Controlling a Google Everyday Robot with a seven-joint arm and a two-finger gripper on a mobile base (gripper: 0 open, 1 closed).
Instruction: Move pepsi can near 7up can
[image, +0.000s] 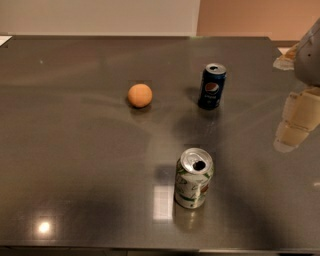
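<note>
**Pepsi can stands far of the 7up can, gripper off at the right edge**

In the camera view, we see a dark, glossy table (75, 165) filling almost the whole scene, with a pale wall (100, 15) behind its far edge.

We find the pepsi can (212, 86) upright on the far half of the table, a little right of centre. Its logo faces us and its opened top shows. The 7up can (193, 178) stands nearer to us and slightly to the left of the pepsi can. It is upright too, its silver top is open and its side looks a little dented. The two cans are clearly apart, with bare tabletop between them.

To the left of the pepsi can, at about the same depth, we see an orange (139, 95) resting on the table. It touches neither can.

The gripper (296, 122) is at the right edge of the scene, a pale blocky shape hanging above the table, with the grey arm (310, 55) above it and partly cut off by the frame. It is to the right of both cans and touches neither; in depth it appears to sit between them. The pincer is released.

A bright patch of reflected light lies on the table just left of the 7up can, and a smaller glint shows near the near-left corner.
</note>
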